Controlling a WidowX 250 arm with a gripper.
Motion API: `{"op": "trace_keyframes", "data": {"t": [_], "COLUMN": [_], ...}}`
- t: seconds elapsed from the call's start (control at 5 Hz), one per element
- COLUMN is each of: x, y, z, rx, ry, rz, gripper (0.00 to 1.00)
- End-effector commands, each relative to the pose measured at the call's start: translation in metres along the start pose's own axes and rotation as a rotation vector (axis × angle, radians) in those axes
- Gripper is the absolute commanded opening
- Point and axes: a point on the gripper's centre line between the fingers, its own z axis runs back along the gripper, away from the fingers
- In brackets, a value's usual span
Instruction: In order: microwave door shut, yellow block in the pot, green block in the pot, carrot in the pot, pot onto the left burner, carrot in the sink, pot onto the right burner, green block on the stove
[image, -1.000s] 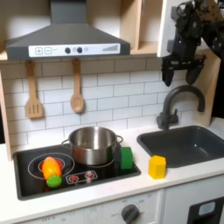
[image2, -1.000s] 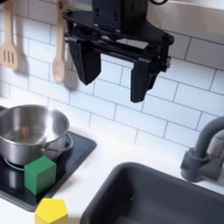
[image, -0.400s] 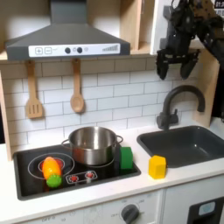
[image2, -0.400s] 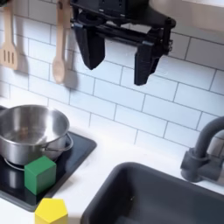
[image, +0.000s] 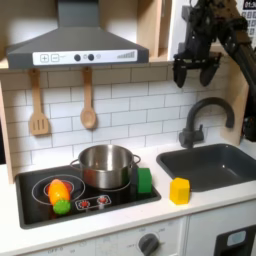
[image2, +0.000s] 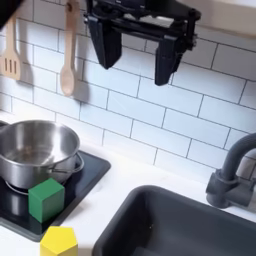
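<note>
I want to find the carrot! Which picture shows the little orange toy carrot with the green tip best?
The first exterior view shows it best: the stubby orange toy carrot lies in full sight on the left burner of the flat black stove. In the second exterior view I can't find it; the stove's left part is cut off.

Light falls bright but uneven from above in both exterior views, washing the lower white tiles (image: 120, 105) clean. The pot (image2: 35, 150) throws back sharp glints along its rim, and soft shadows pool beneath the range hood (image: 75, 45). The first exterior view runs grainy; in the second exterior view the gripper (image2: 135, 48) looks slightly soft.
</note>
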Motion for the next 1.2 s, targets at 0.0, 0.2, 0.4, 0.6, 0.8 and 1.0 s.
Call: {"op": "trace_keyframes", "data": {"t": [0.0,0.2,0.4,0.6,0.8,1.0], "x": [0.010,0.015,0.019,0.020,0.022,0.027], "y": [0.002,0.002,0.005,0.005,0.004,0.001], "z": [-0.002,-0.001,-0.003,-0.003,-0.006,-0.006], "rx": [-0.002,-0.005,-0.002,-0.004,-0.008,-0.011], "ry": [0.000,-0.009,-0.007,-0.009,-0.003,-0.008], "rz": [0.008,0.011,0.018,0.018,0.015,0.012], "gripper": [1.00,1.00,1.00,1.00,1.00,1.00]}}
